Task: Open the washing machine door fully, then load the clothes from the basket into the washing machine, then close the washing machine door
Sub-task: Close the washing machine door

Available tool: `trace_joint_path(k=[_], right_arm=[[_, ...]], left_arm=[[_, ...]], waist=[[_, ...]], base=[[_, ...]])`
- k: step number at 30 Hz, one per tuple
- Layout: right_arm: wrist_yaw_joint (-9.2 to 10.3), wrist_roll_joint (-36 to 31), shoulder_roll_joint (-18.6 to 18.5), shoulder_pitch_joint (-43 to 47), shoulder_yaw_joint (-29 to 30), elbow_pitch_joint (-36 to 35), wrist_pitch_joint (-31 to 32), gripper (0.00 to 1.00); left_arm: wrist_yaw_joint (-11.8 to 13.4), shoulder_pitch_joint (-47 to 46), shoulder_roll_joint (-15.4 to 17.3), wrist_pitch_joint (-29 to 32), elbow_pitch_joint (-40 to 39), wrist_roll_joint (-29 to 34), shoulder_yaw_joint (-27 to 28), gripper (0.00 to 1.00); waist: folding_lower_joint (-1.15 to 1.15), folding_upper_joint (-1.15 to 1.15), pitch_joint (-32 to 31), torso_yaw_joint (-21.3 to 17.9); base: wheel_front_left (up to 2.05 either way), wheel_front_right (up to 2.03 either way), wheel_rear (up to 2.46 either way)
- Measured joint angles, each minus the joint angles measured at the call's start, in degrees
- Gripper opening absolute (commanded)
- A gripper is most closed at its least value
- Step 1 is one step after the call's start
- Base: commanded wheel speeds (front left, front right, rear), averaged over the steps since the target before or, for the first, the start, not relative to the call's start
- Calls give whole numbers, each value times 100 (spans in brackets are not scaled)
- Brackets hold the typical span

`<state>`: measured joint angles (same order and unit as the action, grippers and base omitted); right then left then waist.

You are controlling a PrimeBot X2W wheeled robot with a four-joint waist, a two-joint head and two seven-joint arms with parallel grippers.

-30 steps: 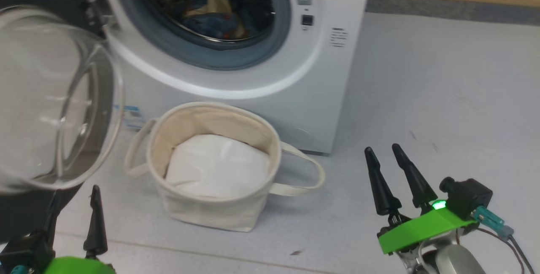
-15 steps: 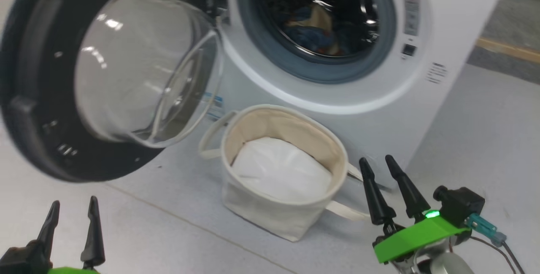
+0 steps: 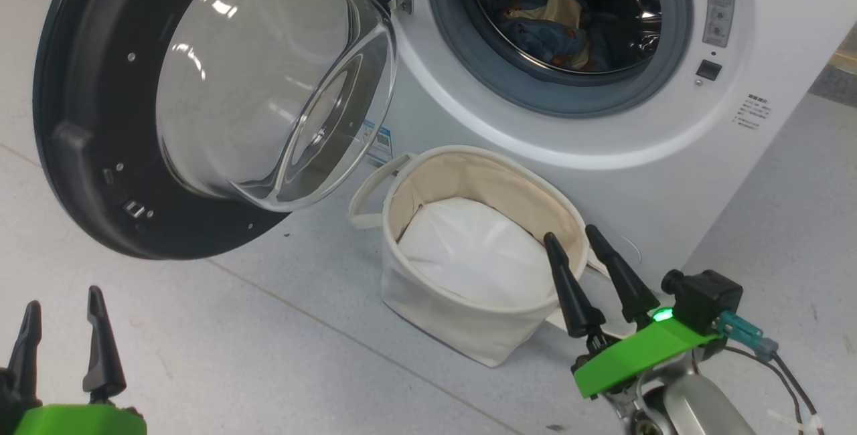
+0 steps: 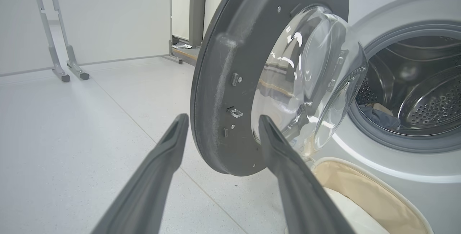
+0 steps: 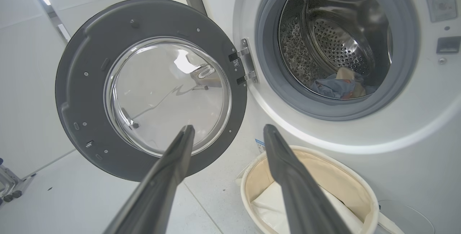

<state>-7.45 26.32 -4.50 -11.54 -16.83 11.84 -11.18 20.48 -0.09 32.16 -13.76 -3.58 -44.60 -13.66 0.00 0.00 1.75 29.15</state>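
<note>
Robot's head: swung left over the last second | washing machine door point(image 3: 80, 154): most of black rim came into head view | right gripper point(image 3: 570, 233): fingertips ended overlapping the basket point(image 3: 455, 328) rim in that view, previously well clear.

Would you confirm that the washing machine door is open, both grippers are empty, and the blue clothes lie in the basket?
One point is wrong: the head view shows the clothes inside the washing machine, and the basket holding a white pad. The rest holds.
</note>
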Motion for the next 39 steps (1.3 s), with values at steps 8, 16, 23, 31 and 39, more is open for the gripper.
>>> trace_joint_path(k=[8,16,23,31,39], right_arm=[[0,1,-10,-3,-91,114,-1,100],[0,53,-58,-147,-247,254,-16,100],[0,109,-105,-232,-325,376,-59,100],[0,149,-147,-233,-414,404,-57,100],[0,134,-180,-235,-401,341,66,100]], left_arm=[[0,17,-118,-43,54,-53,302,100],[-1,148,-197,-44,27,-20,458,100],[-15,154,-394,-52,-35,-320,1183,0],[-789,-254,-490,204,828,-1933,2209,0],[-1541,-1749,-23,1392,2660,-3389,2869,0]], waist=[[0,0,46,9],[0,0,74,38],[0,0,54,38],[0,0,37,-22],[0,0,108,-112]], base=[[0,0,0],[0,0,0],[0,0,0],[0,0,0],[0,0,0]])
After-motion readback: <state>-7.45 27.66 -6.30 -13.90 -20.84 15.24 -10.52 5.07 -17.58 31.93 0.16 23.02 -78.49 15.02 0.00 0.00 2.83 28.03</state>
